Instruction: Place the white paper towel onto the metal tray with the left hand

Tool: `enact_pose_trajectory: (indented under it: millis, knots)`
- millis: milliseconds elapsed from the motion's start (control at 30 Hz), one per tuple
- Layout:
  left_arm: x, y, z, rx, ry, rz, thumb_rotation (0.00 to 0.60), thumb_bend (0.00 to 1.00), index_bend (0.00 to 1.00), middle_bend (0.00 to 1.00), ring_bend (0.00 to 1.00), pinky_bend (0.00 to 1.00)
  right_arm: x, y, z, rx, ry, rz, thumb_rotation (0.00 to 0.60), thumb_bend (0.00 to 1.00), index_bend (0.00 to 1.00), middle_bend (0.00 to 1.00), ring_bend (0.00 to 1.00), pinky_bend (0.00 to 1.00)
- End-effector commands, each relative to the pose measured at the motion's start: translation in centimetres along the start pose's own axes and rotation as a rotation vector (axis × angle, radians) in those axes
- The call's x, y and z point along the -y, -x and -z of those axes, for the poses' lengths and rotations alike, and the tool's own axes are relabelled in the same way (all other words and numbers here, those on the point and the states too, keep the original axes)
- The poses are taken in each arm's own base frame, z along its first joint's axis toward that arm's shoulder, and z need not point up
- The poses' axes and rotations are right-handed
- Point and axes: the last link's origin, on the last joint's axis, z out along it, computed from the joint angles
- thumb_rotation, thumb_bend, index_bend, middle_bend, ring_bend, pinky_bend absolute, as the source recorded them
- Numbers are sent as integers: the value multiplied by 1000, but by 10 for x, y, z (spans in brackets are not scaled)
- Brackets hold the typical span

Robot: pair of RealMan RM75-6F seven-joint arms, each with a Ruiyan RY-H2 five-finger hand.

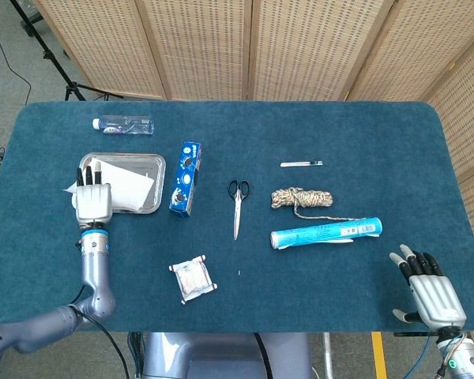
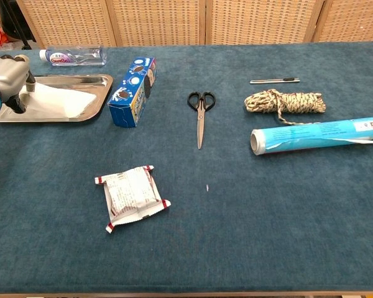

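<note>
My left hand point(image 1: 93, 202) at tray's point(image 1: 154, 162) near-left edge, palm down, fingers over towel point(image 1: 130, 184); pinching or just resting on it, I cannot tell (thumb side hidden in both views). Towel lies flat in tray, one corner poking over left rim. Bottle point(image 1: 123, 124) beyond tray, blue box point(image 1: 186, 178) just right of it. Packet point(image 1: 193, 278) nearer me on counter point(image 1: 245, 316). Scissors point(image 1: 237, 204), rope point(image 1: 302, 197), tube point(image 1: 325, 233) further right. My right hand point(image 1: 426, 290) at far right edge, fingers spread, holding nothing.

head overhead; chest low, nearer; table point(image 1: 245, 260) shared
</note>
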Motion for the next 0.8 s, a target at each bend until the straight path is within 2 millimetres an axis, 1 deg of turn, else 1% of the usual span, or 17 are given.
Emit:
enact_pose_trajectory:
  millis: [33, 200, 333, 467, 667, 800]
  knots:
    - [-6, -1, 0, -4, -12, 21, 600, 596, 646, 0, 0, 0, 0, 0, 0, 0, -1, 0, 600, 0, 102, 0, 0, 0]
    - [-15, -2, 1, 6, -27, 65, 600, 595, 646, 0, 0, 0, 0, 0, 0, 0, -4, -1, 600, 0, 102, 0, 0, 0]
    - [-22, -1, 3, 15, -32, 67, 600, 595, 646, 0, 0, 0, 0, -1, 1, -2, -5, -2, 600, 0, 102, 0, 0, 0]
    - [-23, -1, 3, 10, -61, 59, 600, 595, 646, 0, 0, 0, -1, -2, 1, -5, -3, -7, 600, 0, 102, 0, 0, 0]
    - [-19, 2, -3, 16, -103, 40, 600, 595, 646, 0, 0, 0, 0, -2, 2, -6, -9, -8, 600, 0, 102, 0, 0, 0]
    - [-18, 4, -7, 27, -129, 59, 600, 595, 646, 0, 0, 0, 1, -2, 2, -5, -13, -7, 600, 0, 102, 0, 0, 0]
